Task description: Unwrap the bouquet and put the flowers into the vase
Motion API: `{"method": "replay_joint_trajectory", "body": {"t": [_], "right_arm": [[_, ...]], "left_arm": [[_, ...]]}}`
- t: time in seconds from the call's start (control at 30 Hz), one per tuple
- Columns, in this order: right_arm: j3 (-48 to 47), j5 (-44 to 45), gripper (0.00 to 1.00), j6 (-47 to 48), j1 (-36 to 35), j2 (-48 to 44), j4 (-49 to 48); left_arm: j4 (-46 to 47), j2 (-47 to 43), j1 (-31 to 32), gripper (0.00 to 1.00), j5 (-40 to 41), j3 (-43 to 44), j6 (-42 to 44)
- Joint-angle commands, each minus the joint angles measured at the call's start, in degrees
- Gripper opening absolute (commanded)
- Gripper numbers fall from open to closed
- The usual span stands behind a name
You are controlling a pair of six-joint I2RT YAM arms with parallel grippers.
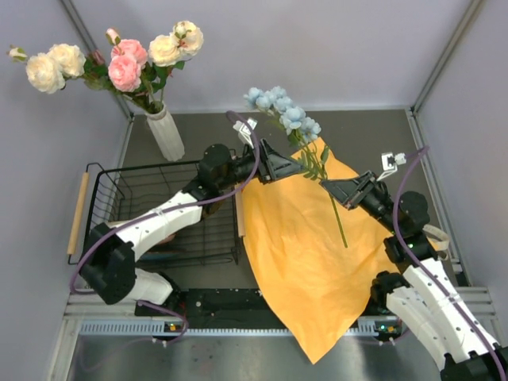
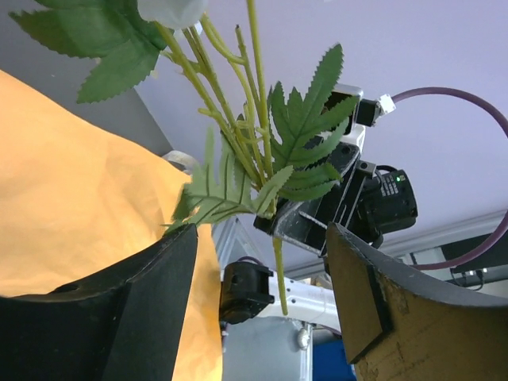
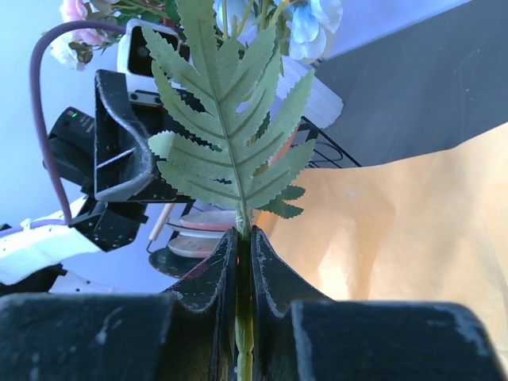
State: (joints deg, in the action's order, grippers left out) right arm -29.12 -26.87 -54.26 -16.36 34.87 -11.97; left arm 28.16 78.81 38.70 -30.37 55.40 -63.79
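Stem of blue flowers [image 1: 290,117] hangs over the unfolded orange wrap [image 1: 302,270] at centre, pinched tight in the right gripper [image 1: 327,184]. The left gripper [image 1: 295,170], jaws spread wide, sits at the stem's leaves. At eleven o'clock, the white vase [image 1: 167,135] holds pink and cream roses [image 1: 127,63]. A wire rack [image 1: 159,198] sits at nine o'clock.

White-shelled arms [image 1: 163,221] with black joints, looping purple cables [image 3: 33,87], black fingers [image 3: 274,290] seemingly scuffed pale.
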Motion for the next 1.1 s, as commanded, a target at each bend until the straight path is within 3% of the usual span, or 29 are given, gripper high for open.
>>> {"method": "replay_joint_trajectory", "body": {"t": [0.0,0.47,0.7,0.73,0.83,0.9,0.93,1.07], "right_arm": [[0.82,-1.07,0.00,-2.34,0.28,-0.68,-7.45],[1.70,-6.17,0.00,-1.99,0.28,-2.79,-9.74],[1.79,-7.31,0.00,-1.03,0.28,-2.88,-9.22],[1.79,-7.40,0.00,-0.85,0.28,-2.88,-9.13],[1.00,-8.11,0.00,0.90,0.28,-2.88,-7.20],[-0.23,-8.02,0.11,3.01,0.28,-2.97,-3.87],[-0.84,-7.93,0.21,4.76,0.28,-2.79,-2.46],[-4.35,-6.36,0.42,9.69,0.28,-2.88,4.22]], "left_arm": [[5.50,2.93,1.73,0.72,1.62,3.84,-0.73],[4.35,7.67,1.82,0.60,4.89,12.10,2.36],[5.32,7.94,1.82,0.38,5.50,13.24,3.49],[5.32,7.86,1.82,0.28,5.67,13.51,3.84],[2.52,6.98,1.91,0.07,6.37,14.73,6.56],[-1.07,5.75,1.82,0.02,7.34,15.35,9.90],[-2.14,5.31,1.82,0.00,7.69,15.96,11.13],[-8.55,2.15,1.91,0.00,9.79,17.38,19.90]]}}
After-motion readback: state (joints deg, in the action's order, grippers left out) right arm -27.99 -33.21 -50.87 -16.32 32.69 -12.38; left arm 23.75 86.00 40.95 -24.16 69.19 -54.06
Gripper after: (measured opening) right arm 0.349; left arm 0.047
